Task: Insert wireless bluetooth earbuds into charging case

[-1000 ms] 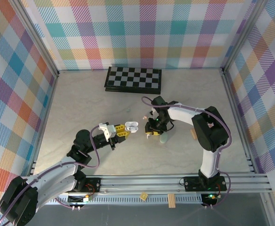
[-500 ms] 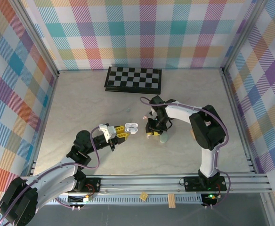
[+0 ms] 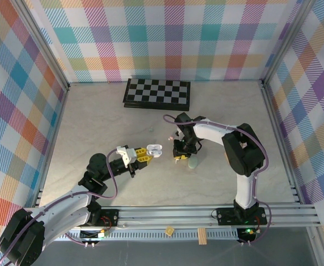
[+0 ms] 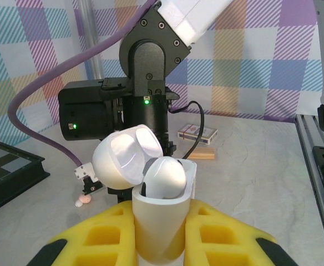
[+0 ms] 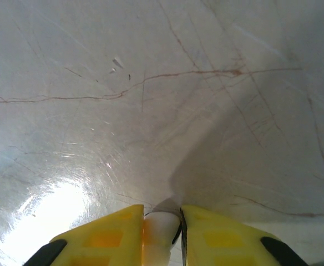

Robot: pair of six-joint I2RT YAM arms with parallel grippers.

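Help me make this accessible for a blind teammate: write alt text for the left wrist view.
The left gripper clamps an upright white charging case, lid open, with a white earbud seated inside. Behind it are the right arm, a small pink object on the table, and a chessboard at left.

Left half of table [image 3: 95, 122] open; chessboard [image 3: 157, 93] blocks far middle; green case [image 3: 192, 163] crowds right claw [image 3: 178, 158].
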